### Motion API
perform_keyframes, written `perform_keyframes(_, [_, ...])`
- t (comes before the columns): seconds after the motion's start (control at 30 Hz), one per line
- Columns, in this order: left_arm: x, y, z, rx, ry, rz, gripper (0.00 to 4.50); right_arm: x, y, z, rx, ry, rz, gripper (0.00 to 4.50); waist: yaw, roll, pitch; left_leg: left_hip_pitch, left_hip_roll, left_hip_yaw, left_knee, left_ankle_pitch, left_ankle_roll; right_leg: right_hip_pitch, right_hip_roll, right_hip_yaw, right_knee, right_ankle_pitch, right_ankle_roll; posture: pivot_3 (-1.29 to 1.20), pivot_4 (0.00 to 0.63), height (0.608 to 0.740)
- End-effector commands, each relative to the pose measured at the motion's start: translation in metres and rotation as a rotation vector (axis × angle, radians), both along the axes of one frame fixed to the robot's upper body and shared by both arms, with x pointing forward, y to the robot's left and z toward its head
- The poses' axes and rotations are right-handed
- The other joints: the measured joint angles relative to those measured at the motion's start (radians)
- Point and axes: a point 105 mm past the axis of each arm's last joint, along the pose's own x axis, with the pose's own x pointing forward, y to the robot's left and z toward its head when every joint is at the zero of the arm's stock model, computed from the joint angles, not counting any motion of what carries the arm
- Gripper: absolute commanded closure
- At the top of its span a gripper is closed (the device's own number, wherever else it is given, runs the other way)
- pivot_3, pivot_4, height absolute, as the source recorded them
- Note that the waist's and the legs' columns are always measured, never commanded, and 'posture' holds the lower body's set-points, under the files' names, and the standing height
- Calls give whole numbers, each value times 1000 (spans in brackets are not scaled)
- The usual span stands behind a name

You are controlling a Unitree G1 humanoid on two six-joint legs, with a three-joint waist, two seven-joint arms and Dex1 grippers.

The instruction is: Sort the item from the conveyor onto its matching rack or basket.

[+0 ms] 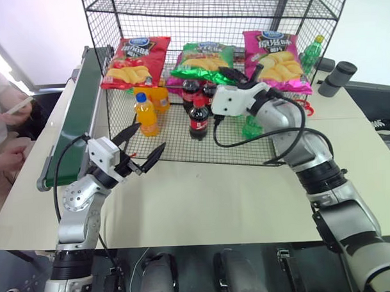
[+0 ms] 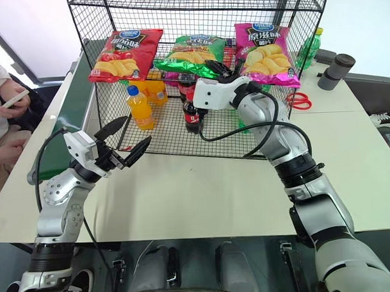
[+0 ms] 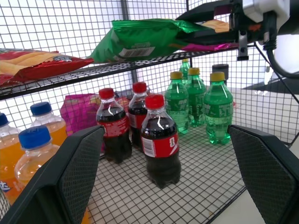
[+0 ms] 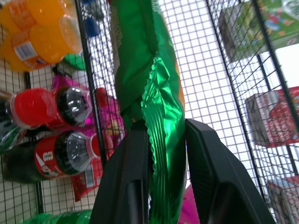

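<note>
Three crisp bags lie side by side on the middle shelf of the black wire rack (image 1: 297, 126): a red bag (image 1: 135, 61) on the left, the green bag (image 1: 201, 61) in the middle, and a pink bag (image 1: 273, 60) on the right. The pink bag carries large Chinese lettering on its front. The green bag shows a white label with a barcode on its underside in the left wrist view.

On the mesh floor of the rack stand three cola bottles (image 3: 160, 142) with red caps and red labels, four green soda bottles (image 3: 217, 114) with yellowish caps, and at least two orange drink bottles (image 1: 146, 114) with blue caps. Another pink bag (image 3: 81, 112) lies low behind the colas.

The right pincer (image 4: 164, 154) reaches to the shelf, its two black fingers (image 4: 210, 172) set close on either side of the green bag's crimped edge, with a slight gap showing. The left pincer (image 1: 141, 148) hovers above the worktop (image 1: 209, 197) before the rack, its fingers spread wide with nothing between them.

The dark green conveyor (image 1: 79, 118) runs along the left side of the rack. Red scissors (image 2: 299, 101) lie on the worktop to the right. A person (image 1: 8, 120) sits at the far left.
</note>
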Motion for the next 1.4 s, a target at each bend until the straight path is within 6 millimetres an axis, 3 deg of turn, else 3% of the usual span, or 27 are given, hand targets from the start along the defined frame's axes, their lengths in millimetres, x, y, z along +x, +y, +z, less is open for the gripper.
perform_keyframes(0.03, [-2,-8,10,-9,-39,-27,0,-9,-2,18,94,44,67,3208,0,0,0,0,0,0,0,0,0,0,0,0,0,0,0,0,150,740])
perform_keyframes(0.33, [-2,-10,8,0,-38,-35,0,-10,-2,14,108,259,117,3208,1,0,0,0,0,0,0,0,0,0,0,0,0,0,0,0,150,740])
perform_keyframes(0.67, [-4,-12,5,-4,-31,-36,0,-9,-9,40,140,256,115,3208,2,0,0,0,0,0,0,0,0,0,0,0,0,0,0,0,150,740])
perform_keyframes(0.8, [-4,-12,5,-6,-32,-34,0,-12,-8,28,140,310,139,3208,2,0,0,0,0,0,0,0,0,0,0,0,0,0,0,0,150,740])
perform_keyframes(0.93, [-4,-12,5,-10,-30,-34,0,-24,2,35,192,365,217,3208,1,0,0,0,0,0,0,0,1,0,0,0,0,0,0,0,150,740])
perform_keyframes(1.17, [-4,-12,6,-6,-34,-37,0,-28,-12,36,190,388,199,3208,5,0,0,0,0,-1,0,0,1,0,0,0,0,0,0,0,150,740])
perform_keyframes(1.3, [-4,-13,5,-13,-30,-39,0,-18,-17,21,105,356,136,3208,5,0,0,0,0,-1,0,-1,1,0,-1,0,-1,0,0,0,150,740])
perform_keyframes(1.4, [-3,-16,4,-13,-28,-47,0,-14,-7,30,224,350,175,3208,-3,0,0,0,0,0,0,-1,1,0,0,0,0,0,0,0,150,740])
